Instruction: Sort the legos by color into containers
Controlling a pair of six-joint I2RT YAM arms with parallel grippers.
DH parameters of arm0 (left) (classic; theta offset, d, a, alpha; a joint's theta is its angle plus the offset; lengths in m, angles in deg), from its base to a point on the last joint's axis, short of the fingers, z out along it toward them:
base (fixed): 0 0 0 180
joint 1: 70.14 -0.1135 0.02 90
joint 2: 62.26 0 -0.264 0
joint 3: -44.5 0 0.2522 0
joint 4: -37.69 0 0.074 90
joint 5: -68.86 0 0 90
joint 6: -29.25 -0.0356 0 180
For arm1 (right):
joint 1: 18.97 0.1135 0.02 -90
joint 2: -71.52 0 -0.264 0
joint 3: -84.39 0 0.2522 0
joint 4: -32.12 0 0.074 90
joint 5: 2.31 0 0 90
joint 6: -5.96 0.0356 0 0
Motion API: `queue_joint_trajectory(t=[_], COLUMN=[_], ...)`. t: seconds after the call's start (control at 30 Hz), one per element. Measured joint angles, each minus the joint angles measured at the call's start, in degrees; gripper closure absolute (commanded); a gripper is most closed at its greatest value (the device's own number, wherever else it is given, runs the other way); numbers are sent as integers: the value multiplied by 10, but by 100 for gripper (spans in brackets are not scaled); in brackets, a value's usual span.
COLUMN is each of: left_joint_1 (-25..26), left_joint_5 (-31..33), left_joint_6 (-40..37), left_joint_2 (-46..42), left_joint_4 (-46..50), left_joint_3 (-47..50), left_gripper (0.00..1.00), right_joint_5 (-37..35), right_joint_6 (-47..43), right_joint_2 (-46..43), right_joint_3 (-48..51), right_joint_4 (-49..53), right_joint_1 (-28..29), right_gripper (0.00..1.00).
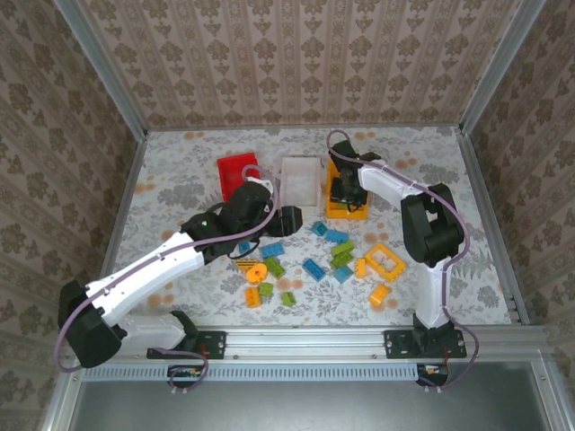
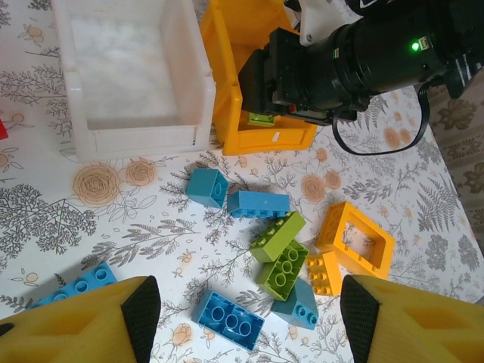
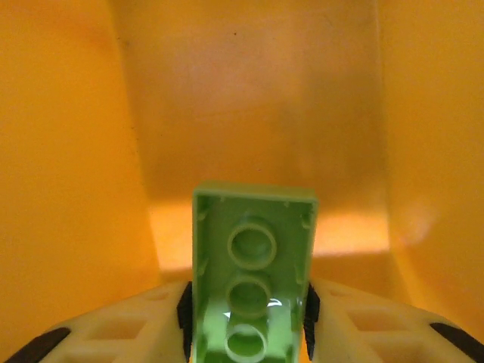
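Observation:
My right gripper (image 3: 248,314) reaches down into the orange-yellow container (image 3: 68,151) and is shut on a light green lego (image 3: 253,265), underside facing the camera, its pads against the brick's two long sides. From above, that gripper (image 1: 341,193) sits in the orange-yellow container (image 1: 349,212). My left gripper (image 2: 249,314) hangs open over loose legos: a blue brick (image 2: 231,320), two green bricks (image 2: 277,236), another blue one (image 2: 259,203) and the square orange frame (image 2: 355,238). The white container (image 2: 136,136) looks bare inside. The red container (image 1: 238,171) stands furthest left.
The three containers stand side by side in the back half of the table. More legos lie towards the near edge, among them a round orange piece (image 1: 256,271) and an orange brick (image 1: 379,294). The right arm's black wrist (image 2: 355,53) hangs over the orange-yellow container.

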Motion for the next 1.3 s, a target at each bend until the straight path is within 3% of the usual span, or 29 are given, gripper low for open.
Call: queue_joint_trajectory(t=[0.2,0.33,0.47,0.67,0.93,1.07,1.3], left_joint_1=[12,28,53,104,147,154,153], left_joint_5=[0,0,-3,-11,-22,-22,-24], left_joint_6=[0,0,-8,-57,-116,-148,-194], left_joint_2=[16,37,82,198,374,460,568], left_joint_4=[-2,-2,0,4,32,54,96], left_joint_3=[0,-2,-29,-137,-281,-355,-461], left_gripper=[33,35,37,40,40,39,39], right_joint_5=[0,-3,-22,-65,-120,-137,-138], right_joint_6=[-7,-13,-16,-10,34,50,66], right_joint_2=[-8,-62,-181,-404,-650,-729,-777], right_joint_3=[-2,0,26,141,248,246,244], right_joint_4=[1,6,7,37,182,235,296], right_joint_1=[0,0,0,-9,-62,-64,-64], right_gripper=[51,52,53,53,50,48,44])
